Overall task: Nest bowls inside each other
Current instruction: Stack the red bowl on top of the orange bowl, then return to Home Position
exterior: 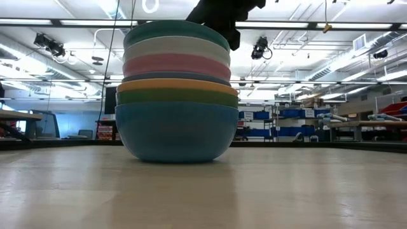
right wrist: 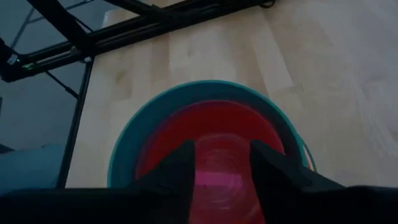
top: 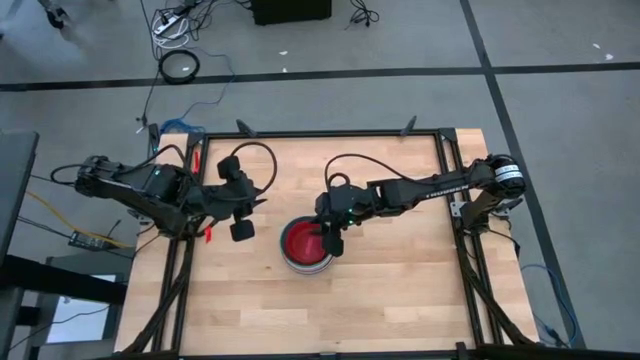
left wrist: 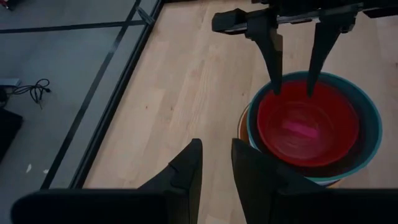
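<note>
The right tool (top: 332, 240) hangs directly above the red-orange bowl (top: 303, 241), the innermost of the stack on the surface (top: 400, 290); its fingers stand apart, holding nothing. The left tool (top: 243, 210) waits beside, slightly open and empty.

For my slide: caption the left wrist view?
Right gripper open above the red-orange bowl nested in the teal bowl.

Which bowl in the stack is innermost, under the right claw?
The red bowl. It sits inside the teal bowl, whose rim rings it, at the top of the stack; the right claw hangs over it with fingers apart.
</note>
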